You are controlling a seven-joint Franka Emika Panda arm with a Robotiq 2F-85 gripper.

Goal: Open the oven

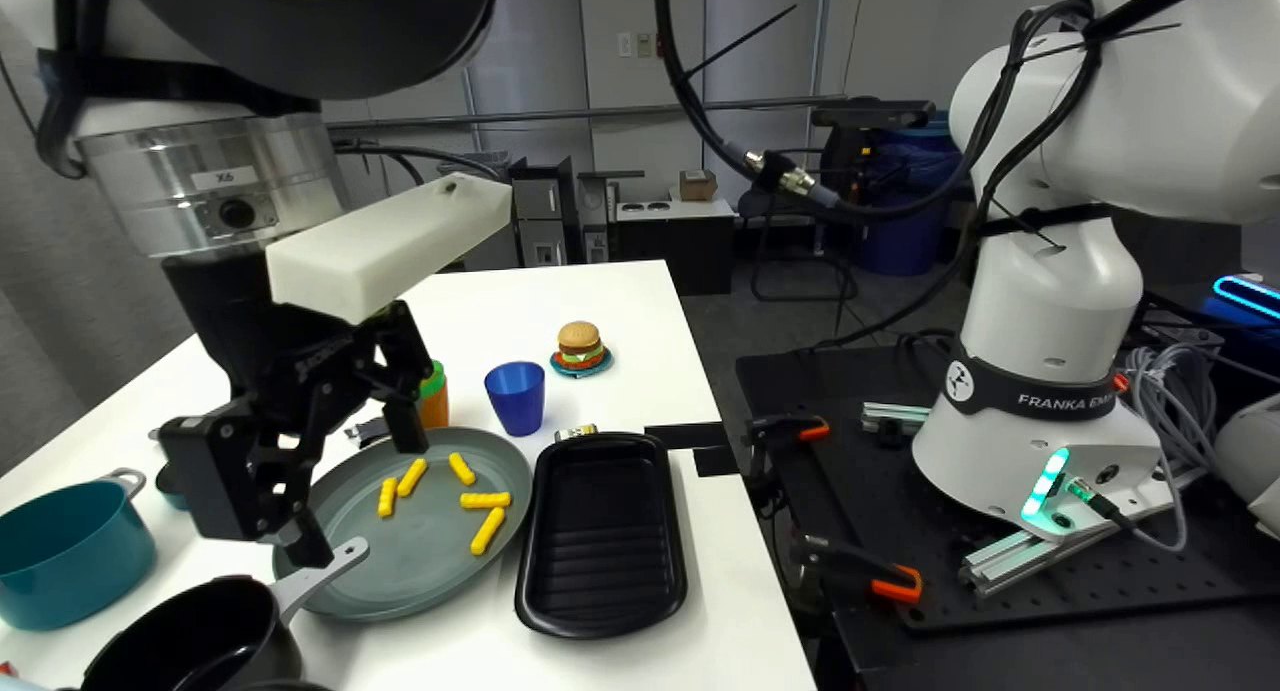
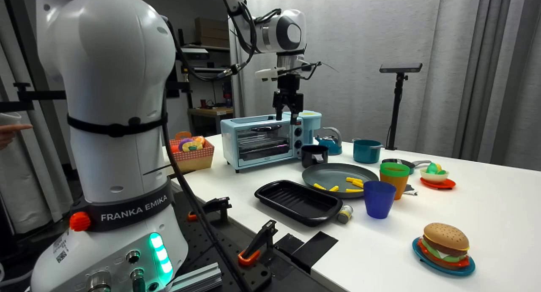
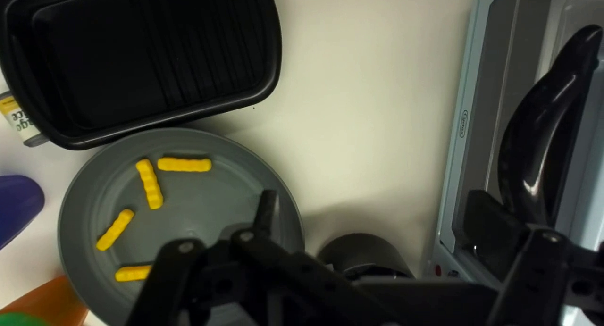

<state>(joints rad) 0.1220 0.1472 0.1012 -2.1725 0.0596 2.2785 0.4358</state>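
The oven (image 2: 243, 122) is a light blue toaster oven on the white table. In an exterior view its glass door (image 2: 253, 146) is shut, with a black handle (image 2: 264, 128) across the upper part. In the wrist view the handle (image 3: 528, 128) shows large at the right, with part of the oven front (image 3: 460, 142). My gripper (image 2: 286, 117) is open and empty, pointing down in front of the oven's right part. In the wrist view its fingers (image 3: 375, 201) are wide apart. The right finger overlaps the handle's lower end; contact cannot be told.
A black pot (image 2: 315, 156) stands by the oven's right front, below the gripper. A grey plate (image 3: 226, 175) with several yellow sticks and a black tray (image 3: 104, 66) lie in front. A basket (image 2: 192, 159) stands left of the oven, a teal kettle (image 2: 331, 144) right of it.
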